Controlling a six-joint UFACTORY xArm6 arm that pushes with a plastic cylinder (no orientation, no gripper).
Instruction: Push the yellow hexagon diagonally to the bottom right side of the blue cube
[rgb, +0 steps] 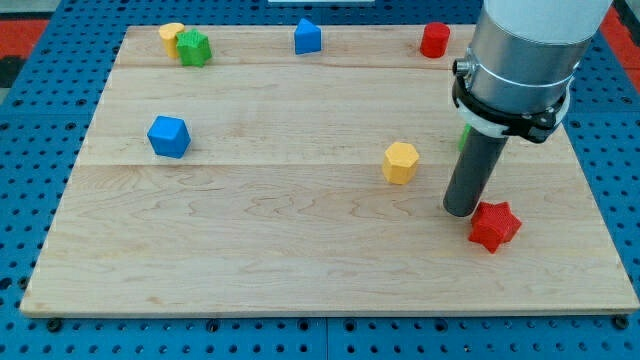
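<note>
The yellow hexagon (400, 162) lies right of the board's middle. The blue cube (169, 136) lies far off at the view's left. My tip (460, 210) rests on the board, to the lower right of the yellow hexagon with a gap between them, and just left of a red star (495, 225), close to or touching it. The rod and the grey arm above it rise to the view's top right.
A yellow block (171, 37) and a green block (194, 48) touch at the top left. A blue block (307, 37) sits at the top middle, a red block (434, 40) at the top right. A green block (465, 135) is mostly hidden behind the rod.
</note>
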